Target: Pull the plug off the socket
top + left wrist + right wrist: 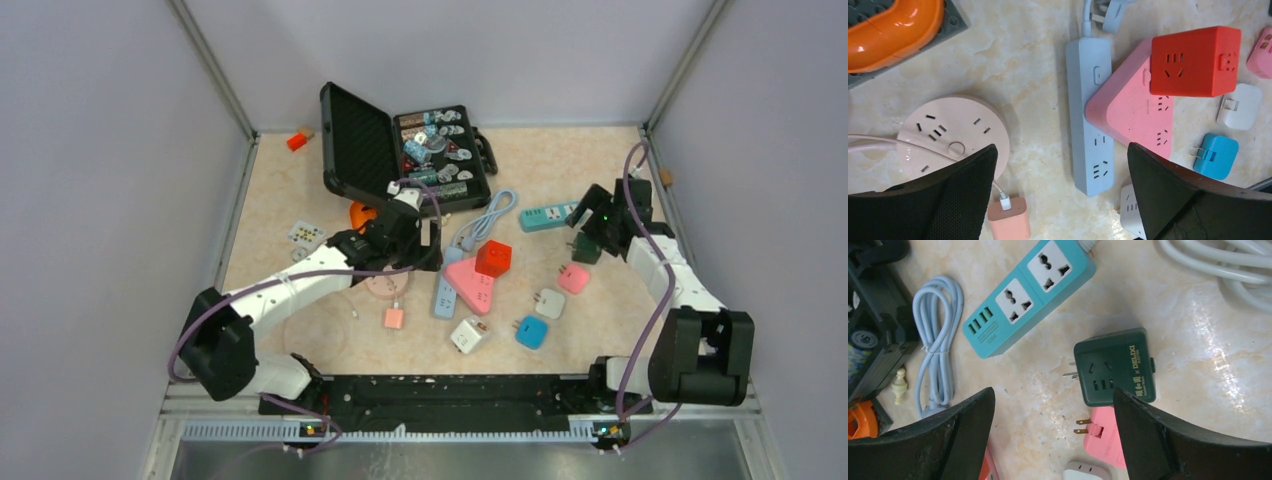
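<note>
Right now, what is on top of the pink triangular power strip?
A red cube adapter sits on the pink power strip. Its underside is covered, so any plugged-in prongs cannot be seen.

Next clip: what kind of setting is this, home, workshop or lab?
Most likely a lab robot cell, not a home: plain grey walls box in a marble-pattern tabletop, and props lie scattered, such as a teal power strip, a pink triangular socket and an open black case.
</note>
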Robot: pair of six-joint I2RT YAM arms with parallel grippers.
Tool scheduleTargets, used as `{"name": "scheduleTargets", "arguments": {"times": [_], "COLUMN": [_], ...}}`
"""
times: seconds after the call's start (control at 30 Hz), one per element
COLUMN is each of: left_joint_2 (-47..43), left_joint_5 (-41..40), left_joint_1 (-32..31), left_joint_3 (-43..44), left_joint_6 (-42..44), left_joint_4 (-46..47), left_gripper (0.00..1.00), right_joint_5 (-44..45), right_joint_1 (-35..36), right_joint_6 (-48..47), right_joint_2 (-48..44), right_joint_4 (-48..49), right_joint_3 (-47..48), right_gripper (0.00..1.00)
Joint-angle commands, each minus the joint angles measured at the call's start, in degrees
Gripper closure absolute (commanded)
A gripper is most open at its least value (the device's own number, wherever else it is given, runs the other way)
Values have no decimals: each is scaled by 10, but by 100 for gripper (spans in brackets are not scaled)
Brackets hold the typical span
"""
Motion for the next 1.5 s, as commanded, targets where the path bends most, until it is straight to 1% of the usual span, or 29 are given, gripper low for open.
{"name": "scheduleTargets", "arguments": {"times": [0.0, 0.07, 0.13, 0.23, 0.27, 0.37, 0.5, 0.6, 0.77, 0.93, 1.03, 1.1, 1.23, 1.37, 1.47], "left_joint_2": [33, 48, 64, 94, 104, 129, 155, 175, 194, 204, 221, 230, 231, 223, 219], "left_joint_5": [46, 52, 57, 71, 89, 103, 86, 81, 90, 91, 98, 88, 81, 81, 81], "left_joint_1": [0, 0, 0, -1, -2, -3, -6, -7, -7, -7, -7, -7, -7, -7, -6], "left_joint_3": [26, 34, 41, 53, 57, 67, 73, 76, 77, 86, 115, 130, 111, 81, 74], "left_joint_6": [-19, -25, -31, -42, -45, -57, -67, -69, -65, -61, -58, -58, -58, -62, -65], "left_joint_4": [-4, -7, -11, -10, -9, -4, -5, -9, -7, -3, -20, -35, -39, -21, -13], "left_gripper": [1, 1, 1, 1, 1, 1, 1, 1, 1, 2, 4, 6, 8, 13, 19], "right_joint_5": [-54, -73, -91, -150, -154, -117, -34, -8, -16, -36, -15, 1, 44, 31, 14], "right_joint_1": [17, 40, 80, 137, 153, 216, 273, 289, 298, 313, 333, 342, 361, 369, 371], "right_joint_6": [-6, 1, 8, 41, 58, 82, 109, 116, 118, 116, 127, 139, 150, 155, 164], "right_joint_2": [-38, -57, -76, -88, -88, -85, -61, -43, -27, 11, 31, 47, 71, 66, 55], "right_joint_4": [13, 14, 24, 59, 68, 80, 49, 44, 88, 114, 128, 122, 93, 125, 158], "right_joint_3": [-6, -17, -31, -56, -61, -65, -54, -60, -83, -72, -61, -50, -32, -47, -60], "right_gripper": [16, 16, 16, 16, 16, 16, 16, 16, 16, 18, 19, 20, 23, 23, 20]}}
